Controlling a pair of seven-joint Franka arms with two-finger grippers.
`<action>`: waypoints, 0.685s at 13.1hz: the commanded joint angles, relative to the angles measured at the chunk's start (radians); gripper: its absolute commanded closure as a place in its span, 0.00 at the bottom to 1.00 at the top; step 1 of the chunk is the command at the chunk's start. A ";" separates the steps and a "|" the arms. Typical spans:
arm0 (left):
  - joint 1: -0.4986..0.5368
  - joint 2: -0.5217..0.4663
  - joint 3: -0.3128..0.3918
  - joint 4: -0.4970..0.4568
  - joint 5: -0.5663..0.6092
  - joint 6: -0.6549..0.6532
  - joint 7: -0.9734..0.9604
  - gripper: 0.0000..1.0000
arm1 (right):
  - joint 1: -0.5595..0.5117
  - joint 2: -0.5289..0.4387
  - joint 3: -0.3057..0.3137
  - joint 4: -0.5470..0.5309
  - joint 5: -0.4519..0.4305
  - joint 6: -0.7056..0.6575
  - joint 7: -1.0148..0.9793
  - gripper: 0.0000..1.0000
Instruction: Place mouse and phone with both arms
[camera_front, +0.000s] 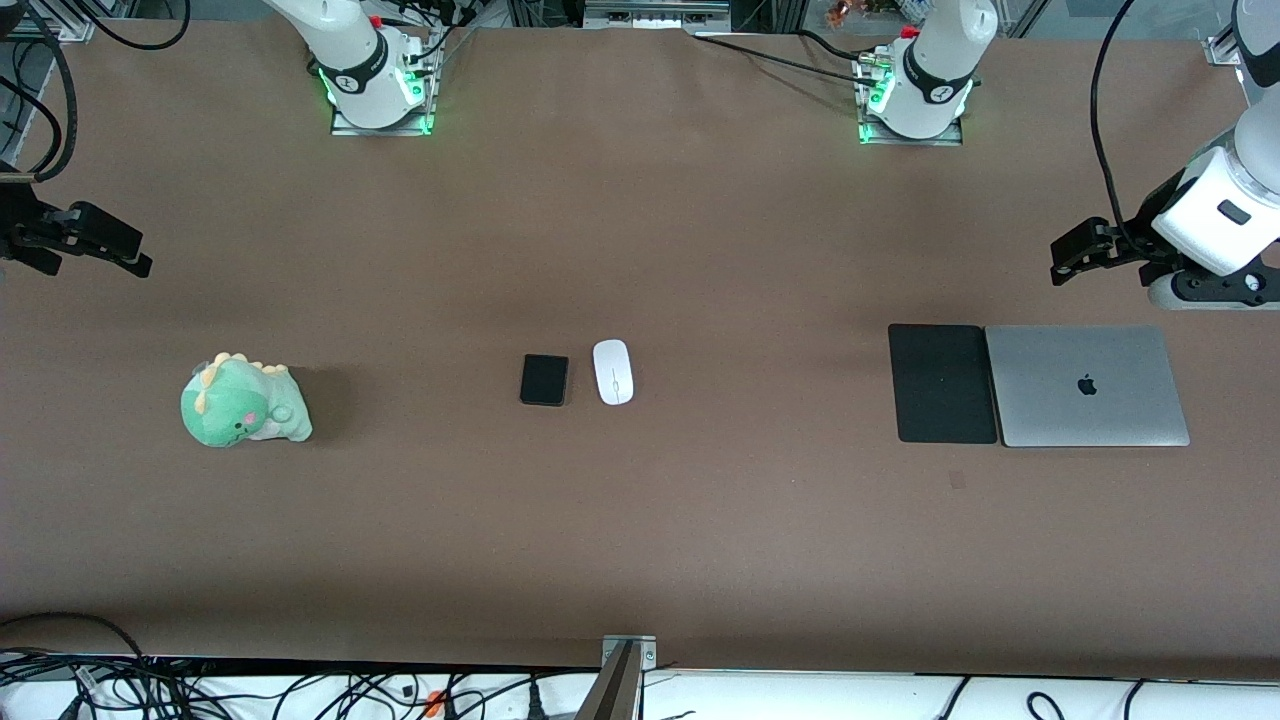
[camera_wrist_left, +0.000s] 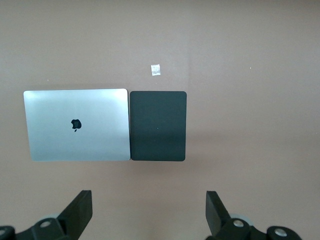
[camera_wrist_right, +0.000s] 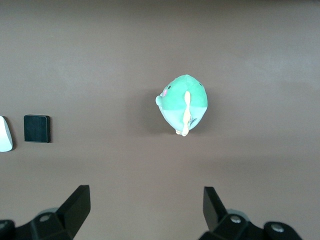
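Lay side by side mid-table: small flat black rectangular phone (camera_front: 544, 380), glossy white oval mouse (camera_front: 613, 372), seemingly apart. Hung wide open, empty: left gripper (camera_wrist_left: 149, 214) over bare table near the pad; right gripper (camera_wrist_right: 146, 212) near the plush.

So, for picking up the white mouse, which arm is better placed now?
Probably the left arm: the mouse lies beside the phone on the side toward the left gripper, which hangs open near the mouse pad.

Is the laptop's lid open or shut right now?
Shut. The laptop lies flat on the table, silver lid with its logo facing up, no screen or keyboard showing, edge to edge with the black mouse pad.
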 joint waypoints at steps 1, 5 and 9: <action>0.010 -0.021 -0.001 -0.018 -0.008 0.044 0.023 0.00 | -0.018 -0.014 0.022 0.006 -0.018 -0.021 0.005 0.00; 0.006 -0.010 -0.011 -0.006 -0.005 0.037 0.009 0.00 | -0.018 -0.014 0.022 0.005 -0.018 -0.022 0.005 0.00; 0.008 -0.010 -0.006 -0.001 -0.006 0.037 0.011 0.00 | -0.018 -0.014 0.022 0.005 -0.018 -0.039 0.009 0.00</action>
